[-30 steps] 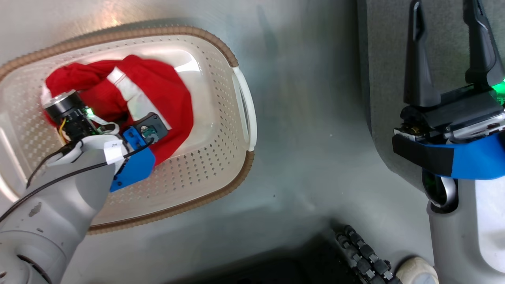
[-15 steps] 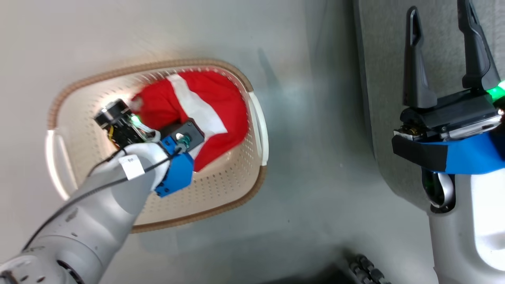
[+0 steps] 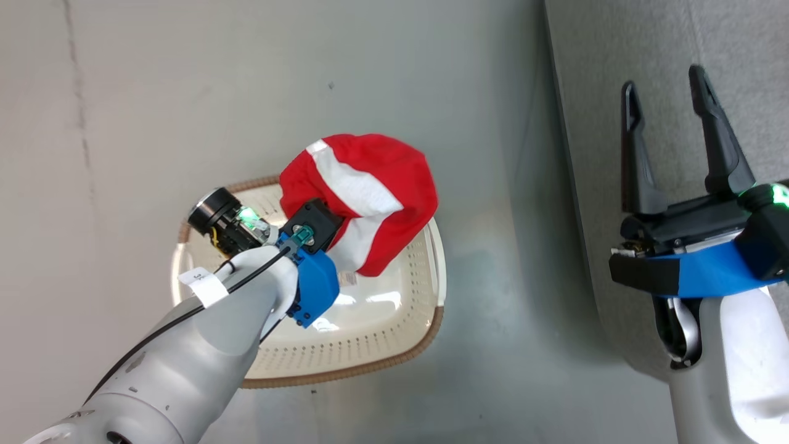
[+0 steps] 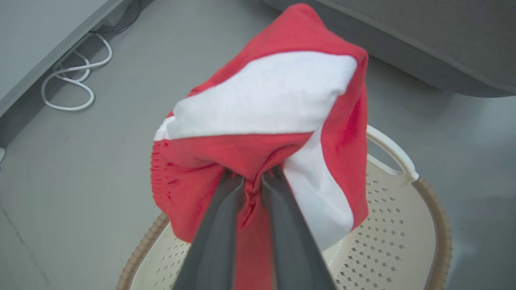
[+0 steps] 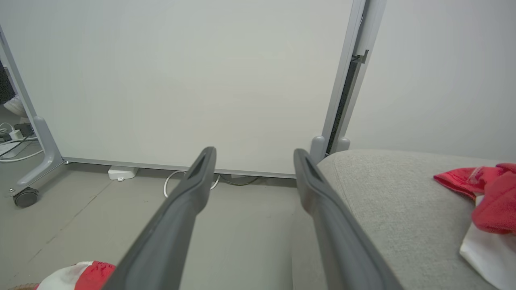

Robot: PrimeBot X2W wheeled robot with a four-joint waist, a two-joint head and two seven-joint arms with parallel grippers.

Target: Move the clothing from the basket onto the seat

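Where our left arm [image 3: 203,333] angles over the basket [image 3: 370,354], we list: left tool [image 4: 252,181] pinching red-and-white clothing [image 4: 262,92], hung above the basket; right tool [image 3: 669,102] spread at the seat's [image 5: 383,189] edge; second red garment [image 5: 492,201] lying on it. Basket sticker [image 3: 349,279] unreadable.

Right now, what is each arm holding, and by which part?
Left gripper: jaws shut on a bunched red fold of the garment. Right gripper: nothing.

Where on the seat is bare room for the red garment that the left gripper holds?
The seat is bare between its rounded corner and the red garment lying at the right wrist view's right edge; that edge is crowded. The open right gripper hangs near that corner.
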